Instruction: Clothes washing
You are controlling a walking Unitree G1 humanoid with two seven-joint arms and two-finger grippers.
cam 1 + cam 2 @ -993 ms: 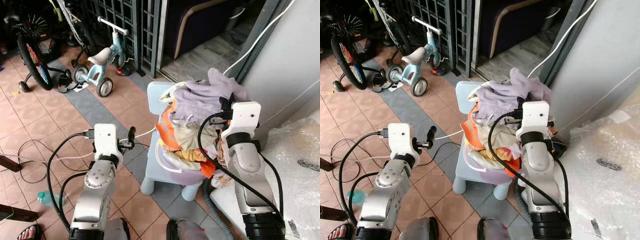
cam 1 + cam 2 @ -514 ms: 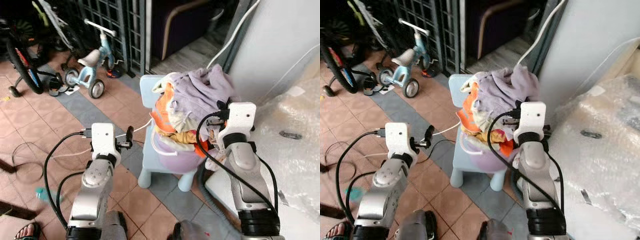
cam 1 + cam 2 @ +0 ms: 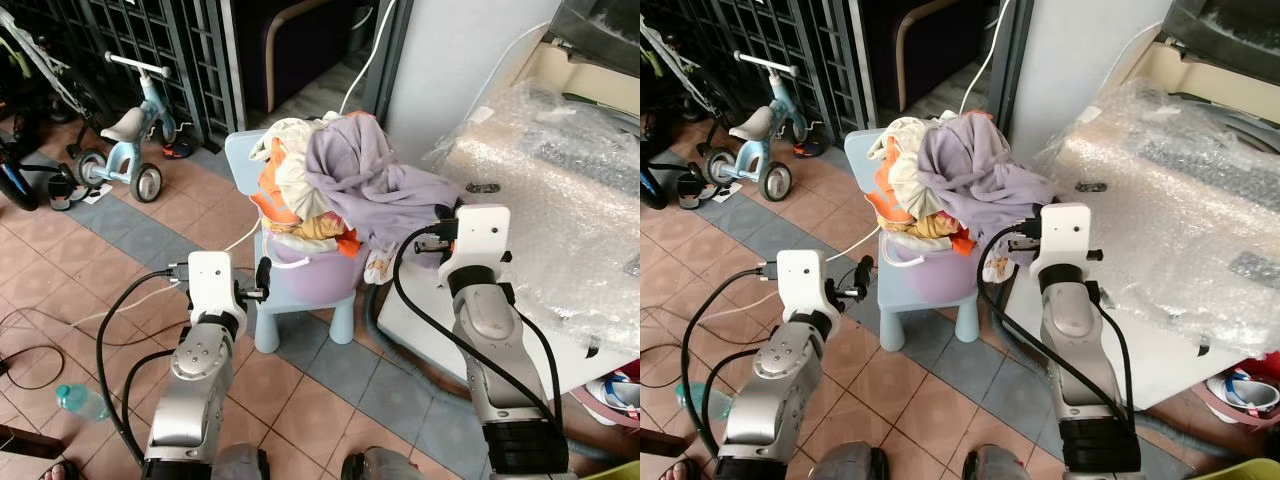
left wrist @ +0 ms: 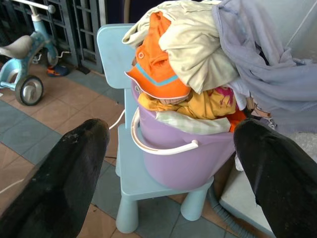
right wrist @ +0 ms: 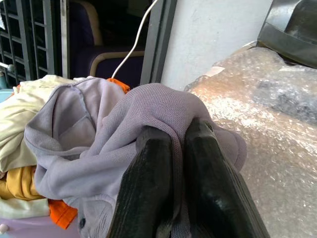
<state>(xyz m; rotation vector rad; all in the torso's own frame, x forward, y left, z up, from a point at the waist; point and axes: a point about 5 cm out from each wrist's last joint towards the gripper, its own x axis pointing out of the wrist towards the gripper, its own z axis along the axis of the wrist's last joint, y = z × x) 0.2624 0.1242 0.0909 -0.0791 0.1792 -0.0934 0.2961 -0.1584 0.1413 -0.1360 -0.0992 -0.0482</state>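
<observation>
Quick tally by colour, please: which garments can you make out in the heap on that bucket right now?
Lilac knit garment, pinched in the right hand: 1
Cream cloth garment: 1
Orange garment with a teal stripe: 1
Yellow printed garment: 1
Total: 4 told apart, heaped in the purple plastic bucket.
</observation>
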